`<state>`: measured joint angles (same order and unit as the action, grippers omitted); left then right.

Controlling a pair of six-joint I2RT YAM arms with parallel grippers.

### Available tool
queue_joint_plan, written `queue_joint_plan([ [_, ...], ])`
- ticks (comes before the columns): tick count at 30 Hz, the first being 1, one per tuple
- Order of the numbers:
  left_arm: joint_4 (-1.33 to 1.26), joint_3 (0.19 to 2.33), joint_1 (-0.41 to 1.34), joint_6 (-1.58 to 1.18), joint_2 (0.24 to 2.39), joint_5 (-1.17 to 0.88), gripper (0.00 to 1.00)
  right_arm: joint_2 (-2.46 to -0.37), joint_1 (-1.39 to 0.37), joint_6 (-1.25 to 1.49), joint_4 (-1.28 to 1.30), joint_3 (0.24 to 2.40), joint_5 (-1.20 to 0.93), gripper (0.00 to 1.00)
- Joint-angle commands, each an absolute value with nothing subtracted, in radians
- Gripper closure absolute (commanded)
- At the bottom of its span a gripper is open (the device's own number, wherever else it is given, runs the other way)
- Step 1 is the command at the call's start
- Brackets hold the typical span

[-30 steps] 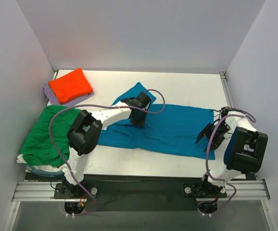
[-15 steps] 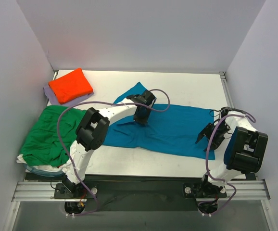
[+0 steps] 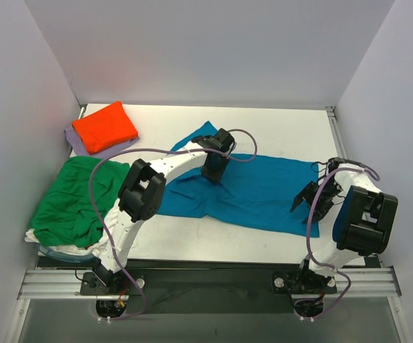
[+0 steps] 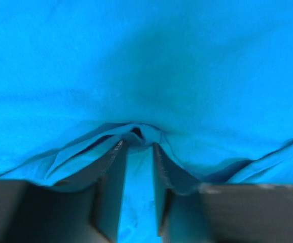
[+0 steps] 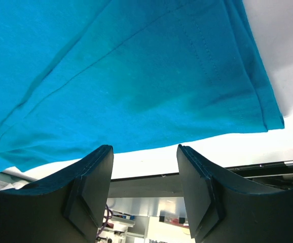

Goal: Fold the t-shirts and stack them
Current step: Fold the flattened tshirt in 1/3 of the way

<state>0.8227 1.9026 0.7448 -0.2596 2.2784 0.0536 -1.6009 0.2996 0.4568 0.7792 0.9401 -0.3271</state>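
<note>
So, going left to right. The green shirt (image 3: 67,204) lies in a loose heap at the table's (image 3: 278,125) near-left corner, with a bit of the white shirt (image 3: 32,234) peeking out under it. Behind that, in the far-left corner, the orange shirt (image 3: 105,126) sits folded on top of the lavender shirt (image 3: 113,148).

The teal shirt (image 3: 256,193) is spread flat across the middle of the table and runs almost to the right edge. One sleeve pokes out toward the back.

The left gripper (image 3: 212,174) is reached out over the teal shirt's left half, just near of that sleeve, pointing down into the cloth. In the left wrist view its fingers (image 4: 111,172) stand a little apart. A puckered ridge of teal cloth is bunched right at the tips (image 4: 138,144), and more teal shows in the gap. I honestly can't tell if the ridge is caught or just sitting there.

The right gripper (image 3: 308,204) sits at the teal shirt's right end, close to the near-right corner of the cloth. In the right wrist view its fingers are spread wide (image 5: 144,152) with nothing between them. The hemmed edge of the shirt lies right at the tips, but there's bare table between the fingers, so no grip there.
</note>
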Motion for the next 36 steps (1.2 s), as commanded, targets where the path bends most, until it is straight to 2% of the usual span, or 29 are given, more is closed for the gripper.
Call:
queue_joint_plan([
  [1, 0.836, 1.968, 0.747, -0.250, 2.266, 0.063, 0.61, -1.577, 0.281, 0.463, 0.830, 0.980, -0.310, 0.46],
  [2, 0.836, 1.968, 0.747, -0.256, 2.261, 0.064, 0.56, -1.569, 0.273, 0.462, 0.833, 0.982, -0.304, 0.46],
  [13, 0.825, 1.941, 0.735, -0.333, 2.089, 0.081, 0.34, -1.500, 0.189, 0.454, 0.833, 1.009, -0.255, 0.45],
  [17, 0.770, 1.758, 0.698, -0.394, 1.932, 0.110, 0.32, -1.488, 0.147, 0.446, 0.822, 1.022, -0.241, 0.45],
  [24, 0.626, 1.279, 0.565, -0.511, 1.695, 0.087, 0.30, -1.537, 0.124, 0.445, 0.761, 0.997, -0.282, 0.44],
  [31, 0.493, 1.108, 0.531, -0.568, 1.663, 0.006, 0.30, -1.650, 0.124, 0.431, 0.695, 0.968, -0.278, 0.44],
  [36, 0.477, 1.028, 0.526, -0.603, 1.669, 0.026, 0.30, -1.727, 0.126, 0.419, 0.689, 0.954, -0.250, 0.44],
])
